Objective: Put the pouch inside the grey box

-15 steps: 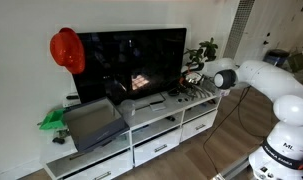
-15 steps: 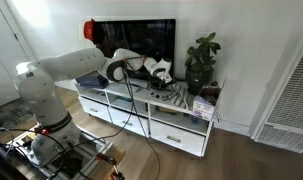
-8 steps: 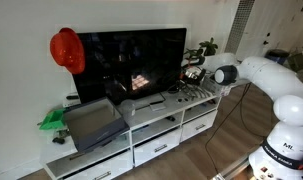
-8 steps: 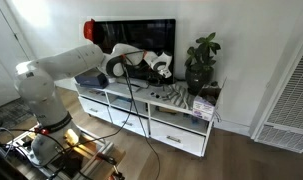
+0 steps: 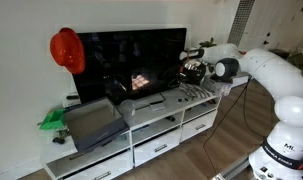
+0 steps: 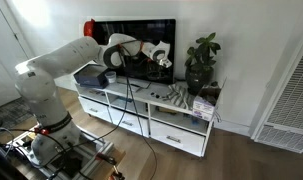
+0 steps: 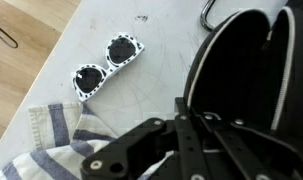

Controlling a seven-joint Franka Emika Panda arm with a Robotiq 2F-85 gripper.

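The pouch (image 7: 241, 70) is black and firm, with a metal clip at its top, and fills the right of the wrist view. My gripper (image 7: 186, 125) is shut on its edge. In both exterior views the gripper (image 5: 194, 68) (image 6: 163, 57) holds the pouch (image 5: 195, 73) in the air above the right end of the white TV stand, in front of the TV's right edge. The grey box (image 5: 91, 125) sits open at the far left end of the stand, well away from the gripper. It is visible below the arm in an exterior view (image 6: 89, 78).
On the stand top below the gripper lie white spotted sunglasses (image 7: 106, 65) and a striped cloth (image 7: 61, 140). A TV (image 5: 131, 65) stands behind, a potted plant (image 6: 201, 60) at the stand's right end, a red hat (image 5: 66, 50) on the TV corner and a green object (image 5: 53, 120) by the box.
The gripper has risen almost straight up from the stand top with the pouch.
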